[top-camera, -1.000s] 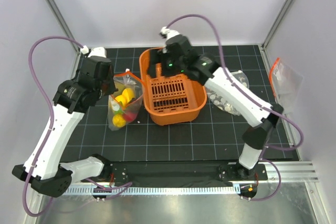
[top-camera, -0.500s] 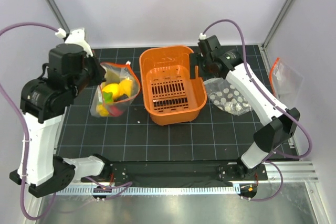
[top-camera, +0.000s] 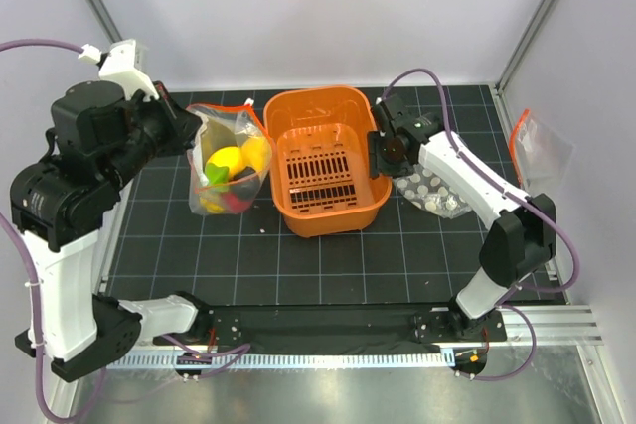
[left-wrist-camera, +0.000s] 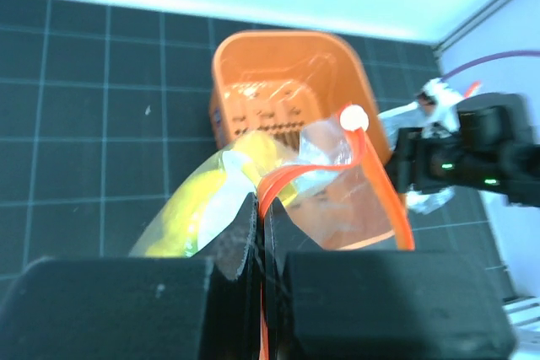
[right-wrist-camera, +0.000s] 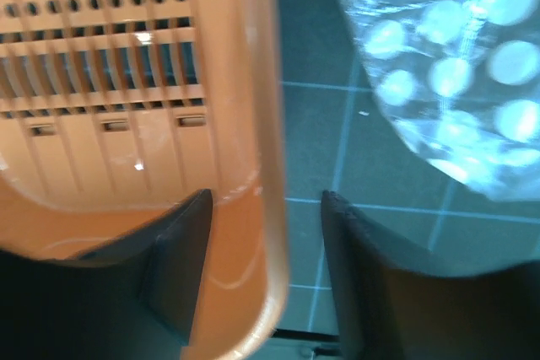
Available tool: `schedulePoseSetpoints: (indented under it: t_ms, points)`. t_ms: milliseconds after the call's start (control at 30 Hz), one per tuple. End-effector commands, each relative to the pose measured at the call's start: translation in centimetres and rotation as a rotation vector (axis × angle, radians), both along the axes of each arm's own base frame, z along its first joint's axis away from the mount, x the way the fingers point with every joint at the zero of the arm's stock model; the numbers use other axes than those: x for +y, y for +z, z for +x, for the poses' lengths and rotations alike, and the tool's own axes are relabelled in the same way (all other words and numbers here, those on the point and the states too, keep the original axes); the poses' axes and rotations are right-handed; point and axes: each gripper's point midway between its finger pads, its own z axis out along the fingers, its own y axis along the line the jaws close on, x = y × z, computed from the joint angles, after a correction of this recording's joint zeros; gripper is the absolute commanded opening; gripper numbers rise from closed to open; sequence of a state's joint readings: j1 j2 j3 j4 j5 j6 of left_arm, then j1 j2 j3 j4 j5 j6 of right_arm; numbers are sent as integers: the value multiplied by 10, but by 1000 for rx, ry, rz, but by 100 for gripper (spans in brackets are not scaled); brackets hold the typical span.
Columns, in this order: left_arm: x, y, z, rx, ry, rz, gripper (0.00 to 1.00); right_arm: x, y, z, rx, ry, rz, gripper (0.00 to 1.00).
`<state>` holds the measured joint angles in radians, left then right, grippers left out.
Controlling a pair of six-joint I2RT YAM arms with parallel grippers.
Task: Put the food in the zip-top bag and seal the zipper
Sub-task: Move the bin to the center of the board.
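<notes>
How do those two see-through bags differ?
The plain bag has an orange strip; the dotted bag bears white dots. The plain bag holds toy food and is pinched by the left tool; the dotted bag lies on the mat, ungripped. The plain bag sits left of the basket, the dotted bag right. Both are clear plastic.

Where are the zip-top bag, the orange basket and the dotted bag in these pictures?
zip-top bag (top-camera: 212,129), top external view, on its clear upper wall.
orange basket (top-camera: 328,222), top external view, on its near wall.
dotted bag (right-wrist-camera: 456,65), right wrist view, on the middle of its printed side.
</notes>
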<state>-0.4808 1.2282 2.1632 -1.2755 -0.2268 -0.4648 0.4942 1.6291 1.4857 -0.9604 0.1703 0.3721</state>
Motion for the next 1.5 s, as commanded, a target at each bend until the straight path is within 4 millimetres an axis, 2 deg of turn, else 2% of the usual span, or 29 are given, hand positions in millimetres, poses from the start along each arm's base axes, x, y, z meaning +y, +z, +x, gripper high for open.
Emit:
schedulePoseSetpoints:
  t_ms: [0,100,233,300,333,400,467,500,533,633,667,700,733,767,800,833,867,1033,1100,1133,1167,1200,1233,1300,1333,1367,1400,1433,1467]
  points:
    - [-4,53,-9,-190,-39,-126,0,40,9,15,-39,14,199,51]
    - [-6,58,-13,-212,-52,-155,0,79,15,30,-55,42,295,40]
    - [-11,58,-16,-217,-71,-198,0,140,26,55,-88,100,381,39]
    - [-13,56,-16,-210,-78,-217,0,179,28,68,-91,133,419,43]
    - [-14,55,-15,-207,-80,-221,0,191,29,73,-92,143,433,47]
    - [-14,53,-16,-202,-79,-222,0,225,36,86,-100,171,500,71]
    - [-14,52,-17,-204,-78,-221,0,245,58,96,-136,200,565,91]
    - [-13,50,-17,-199,-77,-216,0,248,53,99,-125,193,568,99]
    - [-13,48,-17,-195,-75,-213,0,249,57,102,-136,191,569,99]
    - [-14,38,-15,-178,-76,-212,0,234,87,107,-230,198,556,100]
    - [-18,36,-16,-173,-94,-223,0,226,77,104,-227,193,526,100]
    - [-26,28,-9,-163,-111,-223,0,216,84,105,-267,183,504,100]
    - [-28,27,-11,-173,-130,-232,0,208,118,103,-364,201,526,100]
    - [-36,18,-8,-152,-159,-236,0,198,105,97,-361,201,494,100]
    - [-40,22,-7,-170,-173,-253,0,189,117,101,-432,179,480,99]
    - [-43,22,-6,-172,-188,-263,0,177,143,93,-496,188,483,100]
    - [-51,24,-9,-171,-232,-280,0,169,132,87,-488,183,456,99]
    - [-74,25,-29,-152,-386,-349,0,124,148,62,-574,137,388,100]
    - [-83,22,-43,-144,-460,-398,0,106,150,42,-600,125,397,100]
    - [-85,22,-50,-141,-490,-416,0,95,130,35,-576,98,365,100]
    - [-89,15,-54,-131,-515,-429,0,85,148,22,-611,71,416,100]
    - [-96,11,-64,-104,-580,-446,0,80,150,16,-629,71,431,100]
    - [-100,4,-67,-85,-606,-449,0,76,127,4,-595,79,431,99]
    - [-109,-23,-78,-5,-677,-461,0,66,140,-17,-632,45,528,100]
    - [-111,-31,-78,7,-686,-465,0,60,117,-27,-596,43,518,100]
    - [-113,-52,-74,46,-677,-460,0,63,114,-39,-570,71,562,100]
    - [-110,-59,-76,48,-670,-459,0,57,125,-55,-582,60,623,100]
    - [-111,-74,-77,81,-669,-457,0,55,113,-65,-554,63,630,100]
    - [-111,-78,-80,91,-679,-456,0,56,115,-78,-544,95,664,100]
